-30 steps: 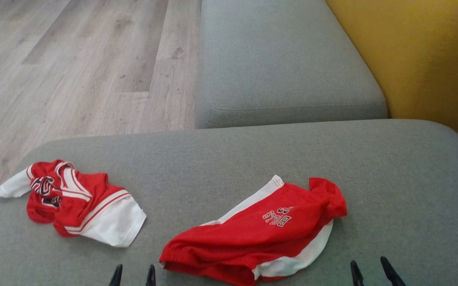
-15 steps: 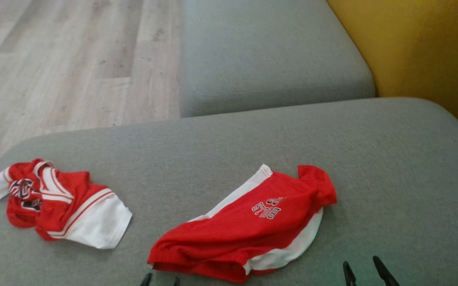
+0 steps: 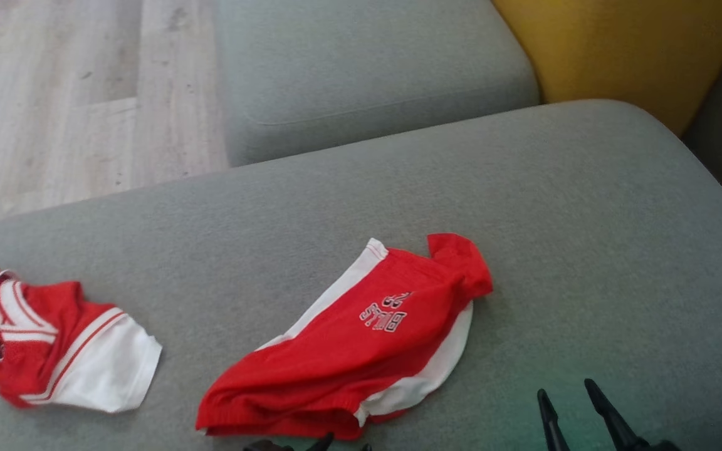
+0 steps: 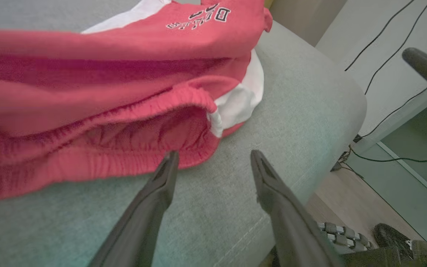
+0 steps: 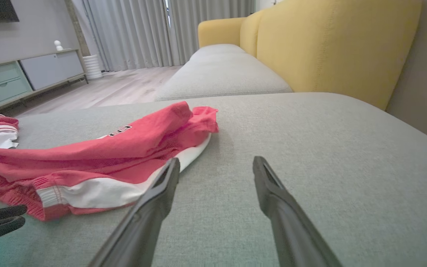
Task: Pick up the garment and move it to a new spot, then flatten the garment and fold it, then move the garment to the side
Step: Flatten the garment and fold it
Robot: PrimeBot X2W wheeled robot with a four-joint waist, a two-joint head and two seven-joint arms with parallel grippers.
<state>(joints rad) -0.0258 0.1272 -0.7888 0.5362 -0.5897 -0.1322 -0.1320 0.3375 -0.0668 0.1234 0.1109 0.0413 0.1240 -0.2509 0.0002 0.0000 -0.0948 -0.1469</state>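
The left gripper (image 4: 213, 157), fingers spread, has been brought to the near waistband of the crumpled red-and-white fabric shorts (image 3: 348, 351), so the pick-up is probably being prepared. The right gripper (image 3: 565, 393) is also spread and empty.

My head camera has swung to the right, so everything has slid left in the head view. The red and white top (image 3: 54, 357) now runs off the left edge, and less of the yellow backrest (image 3: 586, 50) shows. My left claw (image 4: 213, 154) has travelled right along the near edge of the sofa cushion (image 3: 586, 250). It was off the waistband corner of the red shorts (image 3: 348, 351) and is now in front of the elastic. My right claw (image 3: 565, 386) reaches slightly higher into the head view.
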